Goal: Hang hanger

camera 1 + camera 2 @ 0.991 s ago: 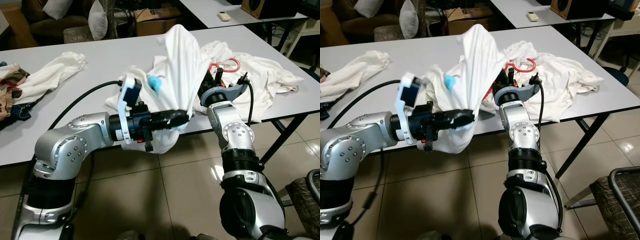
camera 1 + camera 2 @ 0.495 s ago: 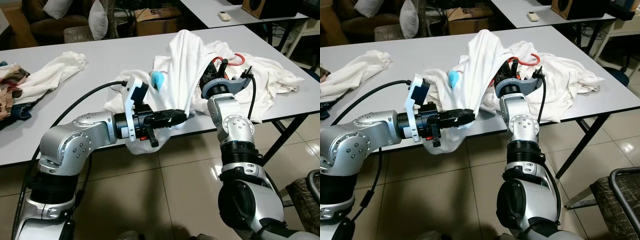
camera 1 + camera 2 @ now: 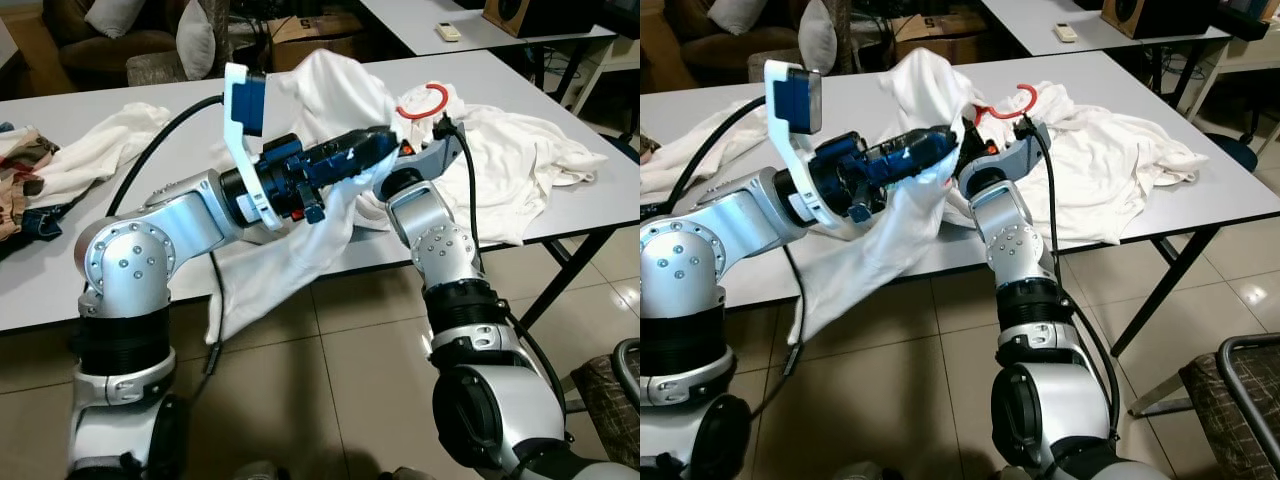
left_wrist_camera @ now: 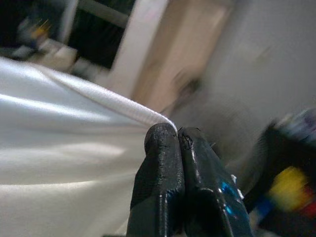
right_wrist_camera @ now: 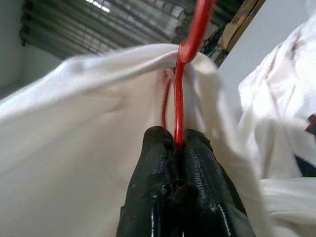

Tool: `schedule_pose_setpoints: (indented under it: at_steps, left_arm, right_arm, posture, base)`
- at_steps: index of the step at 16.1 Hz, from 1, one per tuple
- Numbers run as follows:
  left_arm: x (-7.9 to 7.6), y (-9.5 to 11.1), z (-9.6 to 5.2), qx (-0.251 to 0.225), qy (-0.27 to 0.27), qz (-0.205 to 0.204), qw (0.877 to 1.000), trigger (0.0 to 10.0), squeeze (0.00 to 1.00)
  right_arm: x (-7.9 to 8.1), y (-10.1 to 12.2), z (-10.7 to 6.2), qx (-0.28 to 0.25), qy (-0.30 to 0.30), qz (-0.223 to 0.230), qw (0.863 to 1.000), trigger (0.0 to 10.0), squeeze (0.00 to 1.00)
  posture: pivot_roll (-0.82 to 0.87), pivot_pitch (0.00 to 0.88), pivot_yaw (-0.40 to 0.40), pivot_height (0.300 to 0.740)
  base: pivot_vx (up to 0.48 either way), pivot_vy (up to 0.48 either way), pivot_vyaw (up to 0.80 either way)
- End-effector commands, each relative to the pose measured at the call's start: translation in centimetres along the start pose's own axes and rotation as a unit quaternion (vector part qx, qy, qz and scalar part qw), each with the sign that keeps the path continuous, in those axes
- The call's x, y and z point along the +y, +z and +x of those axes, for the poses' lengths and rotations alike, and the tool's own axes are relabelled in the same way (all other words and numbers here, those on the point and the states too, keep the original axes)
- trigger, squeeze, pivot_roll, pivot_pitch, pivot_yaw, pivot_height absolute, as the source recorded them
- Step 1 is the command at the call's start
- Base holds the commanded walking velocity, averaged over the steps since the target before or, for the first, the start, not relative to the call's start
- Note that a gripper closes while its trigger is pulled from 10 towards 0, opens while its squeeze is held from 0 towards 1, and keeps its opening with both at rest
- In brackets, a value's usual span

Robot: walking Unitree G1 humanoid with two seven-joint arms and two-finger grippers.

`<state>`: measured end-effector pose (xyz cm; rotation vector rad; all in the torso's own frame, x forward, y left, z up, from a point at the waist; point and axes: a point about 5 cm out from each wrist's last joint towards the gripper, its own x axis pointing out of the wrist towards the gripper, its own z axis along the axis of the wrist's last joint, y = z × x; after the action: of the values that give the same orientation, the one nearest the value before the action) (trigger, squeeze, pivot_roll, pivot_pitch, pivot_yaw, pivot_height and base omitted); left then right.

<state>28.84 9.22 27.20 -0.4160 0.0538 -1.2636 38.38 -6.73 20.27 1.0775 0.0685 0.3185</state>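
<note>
A: Red hanger [image 5: 178, 106], wire neck pinched between the right gripper [image 5: 177, 136] fingers, closed tight on it. Hook [image 3: 424, 101] pokes out just above and beyond that gripper, over the table [image 3: 140, 190]. White shirt [image 3: 300, 235] draped round the hanger's body.

B: Left gripper [image 4: 177, 134]?

A: Clamped on the shirt's hem. Fingertips pressed together, folded edge running out from between them. It sits right beside the right gripper, nearly touching, both raised over the table's near edge.

B: Change from a second ago?

A: Then the left arm was low, at table-edge height, holding the shirt's bottom out below the right gripper, cloth bunched in a tall peak. Now the left arm has swung up and in, the cloth still stands up in a hump, and the shirt trails down from the left gripper toward the floor [image 3: 330, 380]. Hook more exposed than before.

B: Meaning?

A: My read: shirt is being worked onto the hanger, not hung yet. Whether the shoulders are seated, cannot tell; cloth hides the frame. More white clothes [image 3: 530, 150] lie beyond the right gripper.
</note>
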Motion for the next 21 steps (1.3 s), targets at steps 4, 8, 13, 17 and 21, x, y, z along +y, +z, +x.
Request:
schedule_pose_setpoints:
  at_steps: [4,8,13,17,21]
  left_arm:
    - [2.5,-1.2,-0.6,0.056,0.138,0.079,0.986,10.0,1.00]
    - [1.1,0.1,-1.8,0.042,0.070,0.068,0.994,10.0,1.00]
    - [1.4,1.4,-3.8,0.007,0.106,0.087,0.991,10.0,1.00]
    - [3.9,2.7,-9.2,-0.030,0.297,0.151,0.942,10.0,1.00]
    - [3.1,0.8,-13.8,-0.053,0.386,0.147,0.909,10.0,1.00]
  right_arm:
    - [2.2,-0.2,-1.1,0.015,0.062,0.047,0.997,10.0,0.00]
    - [2.0,0.5,-1.8,0.024,0.078,0.050,0.995,10.0,0.00]
    - [1.4,1.0,-2.1,0.026,0.071,0.031,0.997,10.0,0.00]
    - [3.3,3.2,-3.3,0.006,0.140,0.058,0.988,10.0,0.00]
    - [3.9,5.0,-5.9,0.005,0.186,0.044,0.981,10.0,0.00]
  posture:
    - [-0.05,0.000,0.067,0.740]
    - [-0.05,0.000,0.067,0.740]
    - [-0.04,0.000,0.060,0.740]
    - [-0.03,0.000,0.056,0.740]
    - [-0.01,0.000,0.027,0.740]
  base:
    - [0.000,0.000,0.00]
    - [0.000,0.000,0.00]
    - [0.000,0.000,0.32]
    - [0.000,0.000,0.79]
    - [0.000,0.000,0.77]
